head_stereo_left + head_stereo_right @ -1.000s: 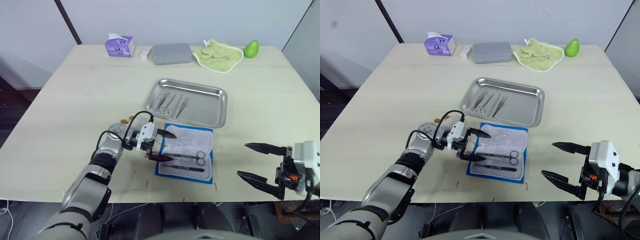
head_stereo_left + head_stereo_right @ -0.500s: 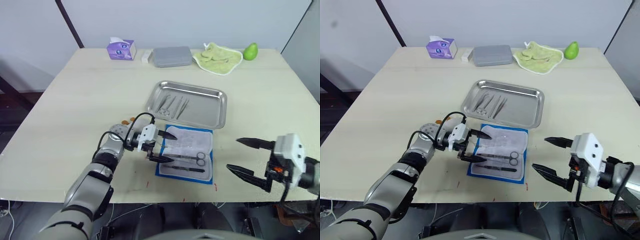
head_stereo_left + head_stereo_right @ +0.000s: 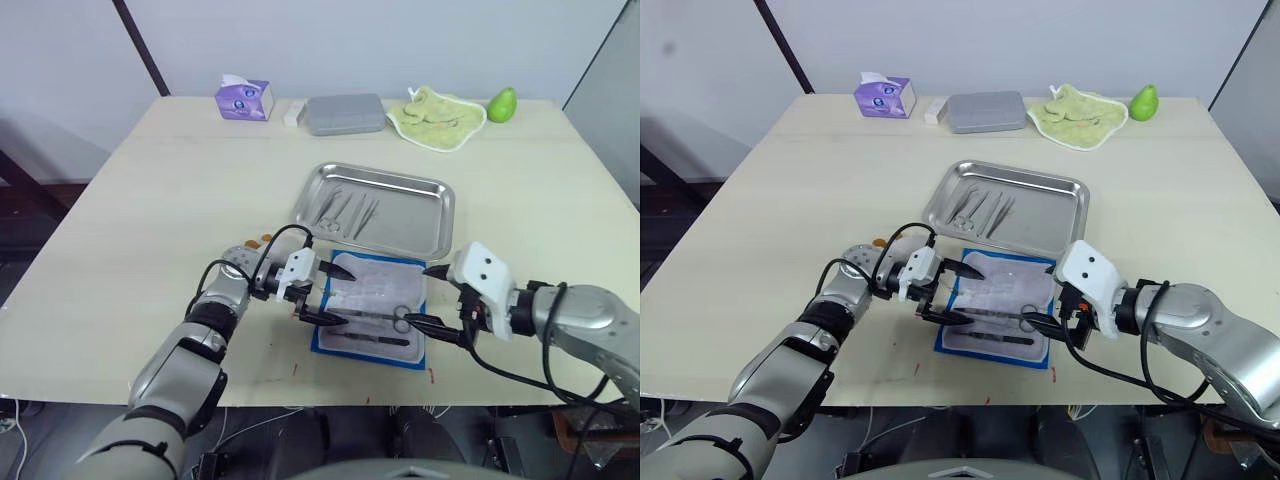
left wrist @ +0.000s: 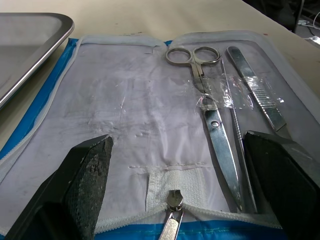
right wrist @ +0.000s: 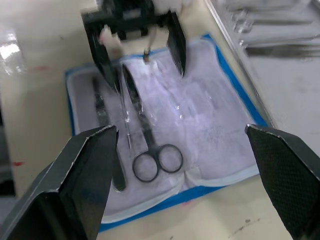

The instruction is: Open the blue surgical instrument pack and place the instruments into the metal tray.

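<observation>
The blue surgical instrument pack (image 3: 385,285) lies open on the table, pale lining up, just in front of the metal tray (image 3: 412,218). Scissors (image 4: 210,100) and two slimmer instruments (image 4: 256,92) rest in the pack under a clear strap. Several more instruments (image 3: 345,208) lie in the tray's left half. My left gripper (image 3: 341,295) is open at the pack's left edge, its fingers (image 4: 87,180) straddling the zipper end. My right gripper (image 3: 420,297) is open at the pack's right edge, facing the left one, with the scissors' rings (image 5: 157,161) between its fingers.
Along the far edge stand a purple tissue box (image 3: 242,98), a small white block (image 3: 293,112), a grey rectangular box (image 3: 344,108), a green cloth (image 3: 437,112) and a green fruit (image 3: 502,100). The table's front edge runs close in front of the pack.
My right arm has swung in from the right front of the table to the pack's right edge, still open. The left gripper has stayed at the pack's left edge.
</observation>
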